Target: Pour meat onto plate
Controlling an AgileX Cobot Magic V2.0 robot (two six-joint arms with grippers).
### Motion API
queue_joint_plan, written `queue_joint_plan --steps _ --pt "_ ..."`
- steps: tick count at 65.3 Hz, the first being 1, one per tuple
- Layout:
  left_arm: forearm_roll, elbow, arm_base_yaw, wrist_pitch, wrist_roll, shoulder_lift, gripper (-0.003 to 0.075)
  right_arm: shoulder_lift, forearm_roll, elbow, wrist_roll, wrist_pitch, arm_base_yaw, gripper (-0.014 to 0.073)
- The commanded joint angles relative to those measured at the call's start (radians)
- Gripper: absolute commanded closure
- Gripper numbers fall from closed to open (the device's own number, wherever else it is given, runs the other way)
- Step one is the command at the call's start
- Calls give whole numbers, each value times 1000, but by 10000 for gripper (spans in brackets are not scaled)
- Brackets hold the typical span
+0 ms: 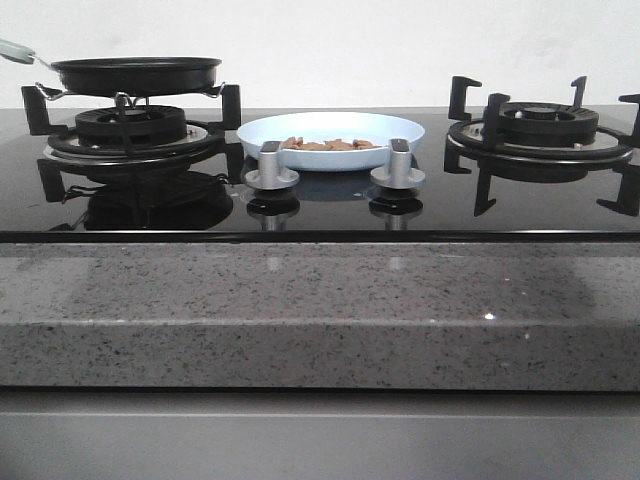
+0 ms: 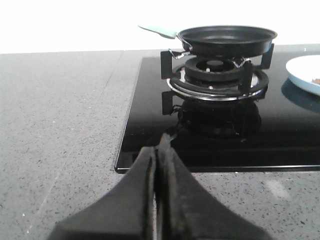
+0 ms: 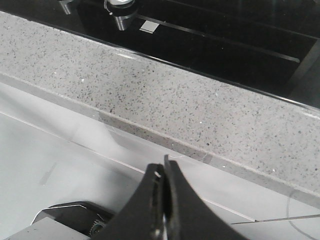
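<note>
The pale light-blue plate (image 1: 330,131) sits on the black glass hob between the two burners, behind the two knobs. A small heap of light-brown meat (image 1: 328,144) lies in it. The plate's edge also shows in the left wrist view (image 2: 306,73). The black frying pan (image 1: 137,73) with a pale handle (image 1: 16,50) stands on the left burner; it also shows in the left wrist view (image 2: 227,41). My left gripper (image 2: 160,150) is shut and empty over the counter at the hob's near left corner. My right gripper (image 3: 164,167) is shut and empty, in front of the counter's front edge and higher than its top. Neither gripper shows in the front view.
Two silver knobs (image 1: 271,168) (image 1: 398,167) stand in front of the plate. The right burner (image 1: 545,130) with its black grate holds nothing. A speckled grey stone counter (image 1: 320,300) runs along the hob's front; one knob (image 3: 121,10) shows in the right wrist view.
</note>
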State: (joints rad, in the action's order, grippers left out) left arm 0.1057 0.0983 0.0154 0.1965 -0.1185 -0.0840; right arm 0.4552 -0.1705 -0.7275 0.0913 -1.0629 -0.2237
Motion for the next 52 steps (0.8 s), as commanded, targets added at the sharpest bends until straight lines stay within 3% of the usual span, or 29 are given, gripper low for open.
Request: queue_joint_plan --steps 1,8,52 --pt "32 -43 -2 -154 -2 58 741 5 3 -23 5 52 4 662" --pt "49 -110 -2 -227 -2 109 741 5 3 -23 5 52 4 662" --pt "49 -108 -3 -274 -2 105 741 5 3 -23 5 49 4 662"
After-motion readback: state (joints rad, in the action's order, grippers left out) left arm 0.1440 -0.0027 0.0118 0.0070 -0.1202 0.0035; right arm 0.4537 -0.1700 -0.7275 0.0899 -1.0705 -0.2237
